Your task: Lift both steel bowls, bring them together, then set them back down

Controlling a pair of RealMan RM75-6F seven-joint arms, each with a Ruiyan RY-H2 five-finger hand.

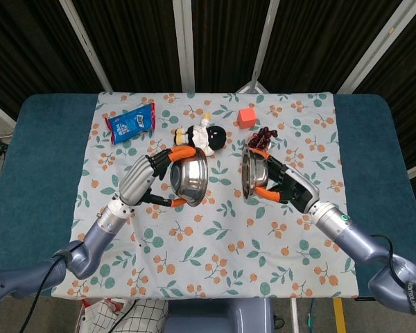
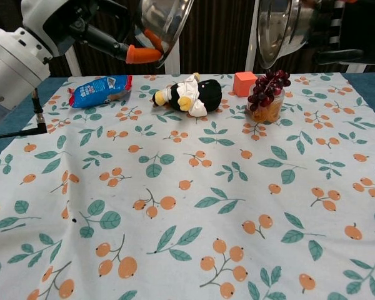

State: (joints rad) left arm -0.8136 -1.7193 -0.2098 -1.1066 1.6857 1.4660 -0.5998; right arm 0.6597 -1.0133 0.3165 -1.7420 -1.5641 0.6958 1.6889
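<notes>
Two steel bowls are in the air above the middle of the table. My left hand (image 1: pixel 147 178) grips the left bowl (image 1: pixel 190 177), tilted with its opening facing right; in the chest view this bowl (image 2: pixel 164 17) sits at the top edge with my left hand (image 2: pixel 106 34) to the left of it. My right hand (image 1: pixel 286 185) grips the right bowl (image 1: pixel 249 173), turned nearly on edge with its mouth toward the left bowl. The chest view cuts the right bowl (image 2: pixel 280 24) at the top. A gap about one bowl wide separates them.
On the floral cloth (image 1: pixel 215 229) lie a blue snack packet (image 1: pixel 132 123), a plush toy (image 1: pixel 202 138), a red cube (image 1: pixel 247 116) and a bunch of dark grapes (image 1: pixel 261 141) just behind the right bowl. Teal table edges (image 1: pixel 35 173) flank the cloth.
</notes>
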